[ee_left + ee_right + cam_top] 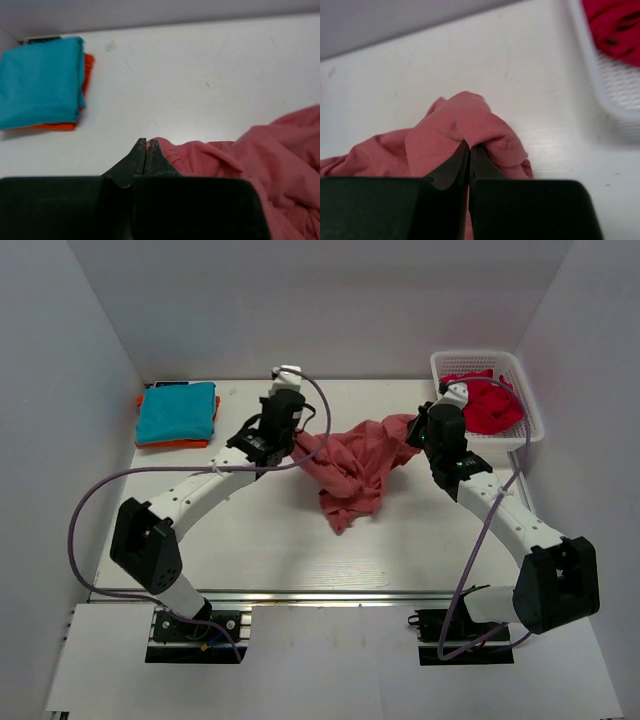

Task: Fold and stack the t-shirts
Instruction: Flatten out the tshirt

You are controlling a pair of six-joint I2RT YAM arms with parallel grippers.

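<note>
1. At mid-table, the salmon-red t-shirt [350, 470] is bunched and unfolded. It is slung between the two arms, with its lower part drooping in a crumpled mass toward the near edge of the table [250, 540].
2. Left gripper [147, 145]: jaws pressed together at the shirt's left end. The wrist view shows a thin hem caught at the tips, and I judge it clamped on that edge.
3. Right gripper [470, 147]: jaws together on a raised fold at the shirt's right end, with cloth humped over the tips. Firm pinch.
4. Done so far: the teal t-shirt [177, 412] lies folded flat on top of the orange t-shirt [170, 444] at the far-left corner, a neat two-high stack.
5. Left to do: spread this shirt flat, fold it, and put it on the stack.
6. Also waiting: the crimson t-shirt [490, 405] is heaped loose in the white basket [480, 360] at the far right.
7. Judgement: roughly half done, with two shirts stacked, one in hand and one untouched.
</note>
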